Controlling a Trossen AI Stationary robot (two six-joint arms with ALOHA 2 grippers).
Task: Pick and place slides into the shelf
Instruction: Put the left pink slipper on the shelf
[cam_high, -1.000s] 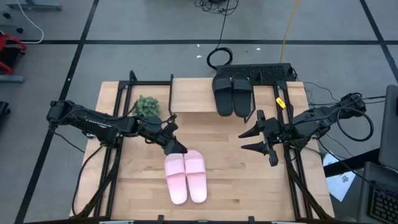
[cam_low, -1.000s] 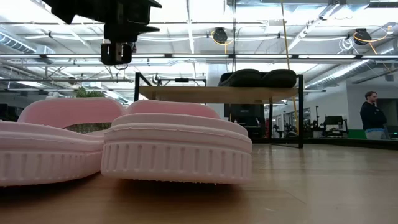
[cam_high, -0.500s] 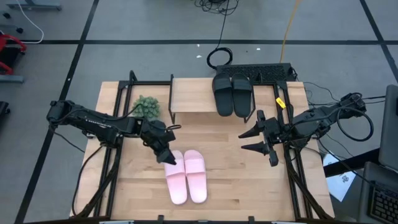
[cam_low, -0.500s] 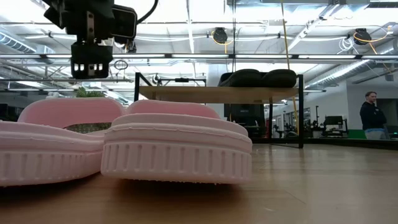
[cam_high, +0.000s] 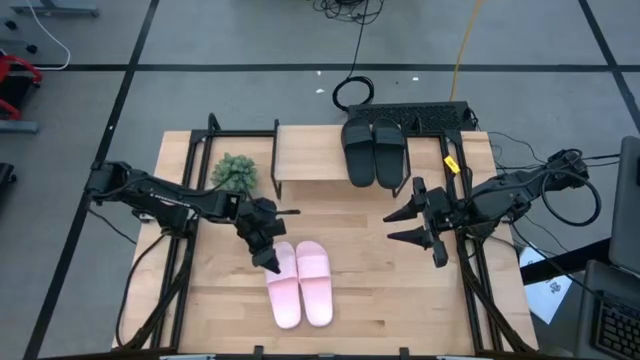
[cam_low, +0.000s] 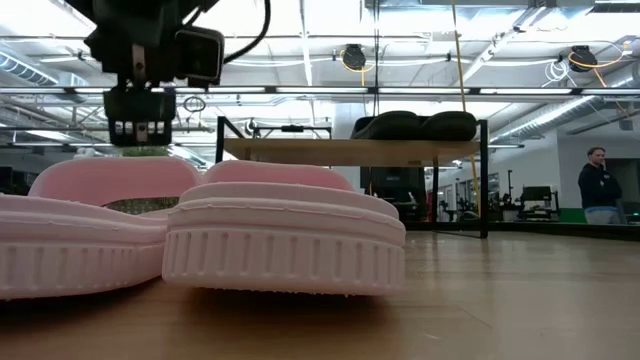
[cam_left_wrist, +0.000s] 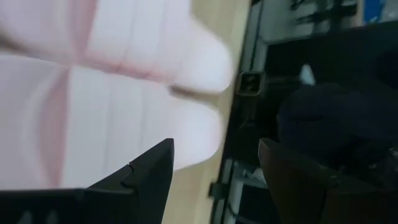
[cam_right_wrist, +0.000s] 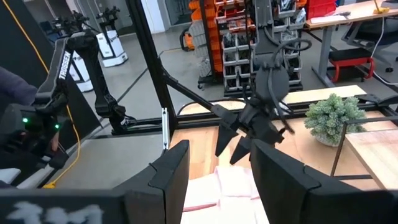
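Far left on the table stands a small green plant (cam_high: 236, 172). Just right of it and nearer, my left gripper (cam_high: 266, 260) hangs over the toe end of the pink slides (cam_high: 299, 283), its fingers (cam_left_wrist: 146, 177) parted with nothing between them. The pink pair lies side by side near the front edge. Farther back stands the shelf (cam_high: 315, 160), with the black slides (cam_high: 373, 150) on the right end of its plank. Right of centre, my right gripper (cam_high: 428, 226) waits above the table (cam_high: 360, 280), partly open and empty. I can read the word TROSSEN on an arm at the left of my right wrist view.
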